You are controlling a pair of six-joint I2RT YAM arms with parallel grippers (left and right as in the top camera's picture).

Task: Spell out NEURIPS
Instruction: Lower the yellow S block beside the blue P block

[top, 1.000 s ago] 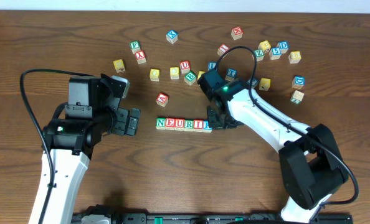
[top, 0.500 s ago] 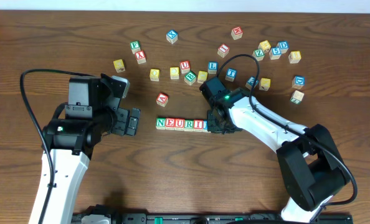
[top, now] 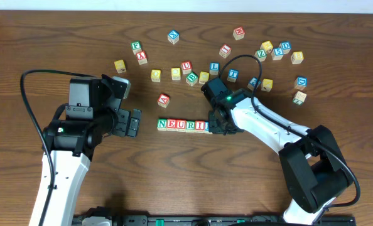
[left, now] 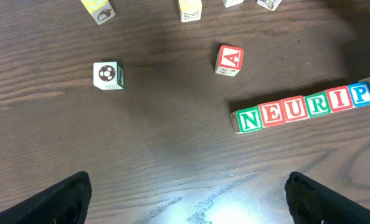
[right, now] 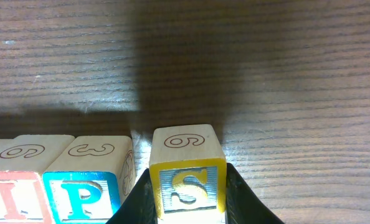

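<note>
We found the NEURIP row [left: 306,109] lined up, the right end effector [right: 188,199] gripping the S cube [right: 188,177] just beside P [right: 80,191], not yet released; the left end effector [left: 188,202] gaped empty.

This looks like a robot lab bench. A dark wood-grain surface [top: 174,182] carries a left arm [top: 58,176] and a right arm [top: 262,122], both white and black, with black cables [top: 23,94] looping off them. A black rail [top: 174,220] runs along the near edge. A row of letter cubes [top: 183,125] and loose cubes [top: 174,36] lie before a pale wall [top: 186,5].
</note>
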